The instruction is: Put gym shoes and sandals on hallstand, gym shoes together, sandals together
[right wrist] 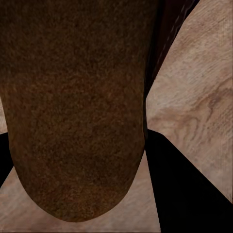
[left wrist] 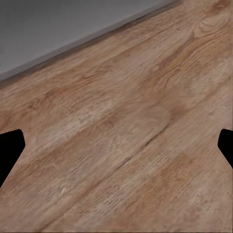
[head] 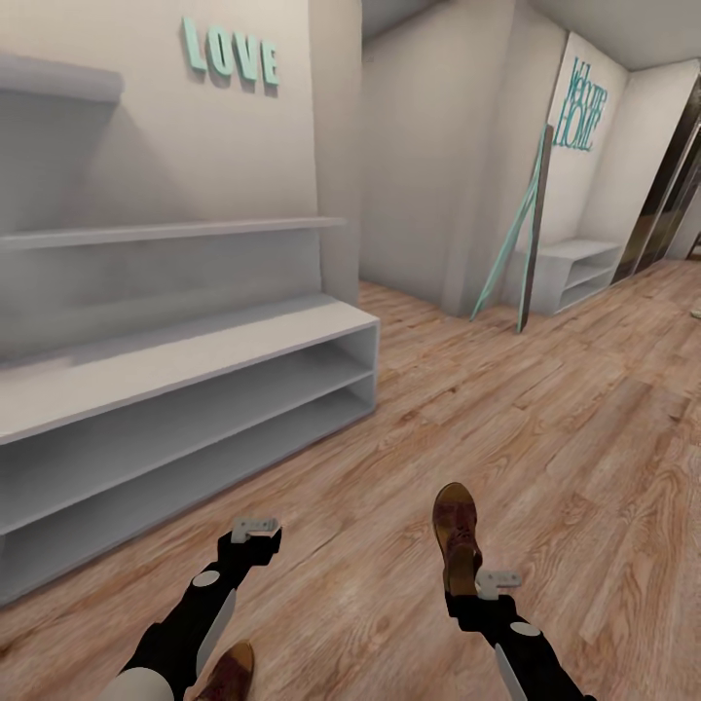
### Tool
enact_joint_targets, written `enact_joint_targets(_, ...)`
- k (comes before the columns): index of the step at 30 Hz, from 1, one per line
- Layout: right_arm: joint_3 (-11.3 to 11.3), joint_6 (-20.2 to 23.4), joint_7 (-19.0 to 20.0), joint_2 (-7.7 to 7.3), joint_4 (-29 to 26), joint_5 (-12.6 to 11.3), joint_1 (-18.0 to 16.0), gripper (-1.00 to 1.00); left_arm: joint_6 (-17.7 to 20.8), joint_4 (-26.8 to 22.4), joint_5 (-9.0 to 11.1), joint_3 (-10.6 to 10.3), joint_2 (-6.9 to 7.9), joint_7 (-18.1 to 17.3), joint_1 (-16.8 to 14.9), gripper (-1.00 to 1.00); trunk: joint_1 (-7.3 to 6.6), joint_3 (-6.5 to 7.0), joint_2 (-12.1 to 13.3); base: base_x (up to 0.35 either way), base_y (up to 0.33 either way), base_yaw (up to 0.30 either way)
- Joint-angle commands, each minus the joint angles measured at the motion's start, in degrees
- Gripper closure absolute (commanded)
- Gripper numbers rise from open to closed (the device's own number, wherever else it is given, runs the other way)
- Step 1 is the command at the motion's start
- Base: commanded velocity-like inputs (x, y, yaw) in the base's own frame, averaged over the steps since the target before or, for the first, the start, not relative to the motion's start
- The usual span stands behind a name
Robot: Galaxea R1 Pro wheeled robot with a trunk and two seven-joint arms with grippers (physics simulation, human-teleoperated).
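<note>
The light grey hallstand [head: 185,360] stands at the left, its low two-tier base and upper shelves bare. My right gripper [head: 469,582] is shut on one dark reddish-brown sandal [head: 455,531], which sticks out forward above the corridor floor [head: 545,438]. In the right wrist view that sandal [right wrist: 77,107] sits between the black fingers [right wrist: 184,194]. The other sandal [head: 232,672] lies on the floor under my left arm. My left gripper [head: 255,535] hangs open over bare planks, fingers [left wrist: 9,150] wide apart, near the rack's base. The gym shoes are out of view but for the tip of one at the far right edge.
A wall corner [head: 341,146] juts out just beyond the hallstand. Farther back on the right a teal-edged panel [head: 526,234] leans on the wall beside a plain low grey bench [head: 574,273]. Open plank floor stretches ahead and to the right.
</note>
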Motion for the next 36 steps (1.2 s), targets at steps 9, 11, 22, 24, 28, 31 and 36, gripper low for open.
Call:
enact_joint_targets(9,-0.03,0.36,-0.13,0.01,-0.12,-0.16,0.02,1.0,0.21,-0.07,0.0,0.01,0.0,-0.13,-0.01,-1.0,-0.04,-0.05,-0.02,-0.209,0.242,0.0)
enact_joint_targets(11,-0.03,0.36,-0.13,-0.02,-0.12,-0.16,0.0,1.0,0.21,-0.07,0.01,0.01,0.0,-0.13,-0.01,-1.0,-0.04,-0.05,-0.02,-0.045,0.308,0.0)
enact_joint_targets(22,-0.03,0.36,-0.13,-0.01,-0.12,-0.16,0.0,1.0,0.21,-0.08,0.0,0.01,0.0,-0.13,-0.01,-1.0,-0.04,-0.05,-0.02,0.015,0.226,-0.002)
enact_joint_targets(24,-0.03,0.36,-0.13,0.02,-0.13,-0.16,0.0,1.0,0.21,-0.07,0.0,0.01,0.0,-0.13,-0.01,-1.0,-0.04,-0.05,-0.02,0.004,0.02,-0.117)
enact_joint_targets(28,-0.03,0.36,-0.13,0.04,-0.15,-0.16,-0.01,1.0,0.21,-0.07,0.0,0.01,0.0,-0.13,-0.01,-1.0,-0.04,-0.05,-0.02,0.001,0.006,-0.209)
enact_joint_targets(31,-0.03,0.36,-0.13,0.02,-0.12,-0.16,0.0,1.0,0.21,-0.07,0.0,0.01,0.0,-0.13,-0.01,-1.0,-0.04,-0.05,-0.02,0.0,0.002,-0.199)
enact_joint_targets(36,-0.03,0.36,-0.13,0.01,-0.13,-0.16,0.01,1.0,0.21,-0.07,0.01,0.04,0.0,-0.13,-0.01,-1.0,-0.04,-0.05,-0.02,0.0,0.0,-0.052)
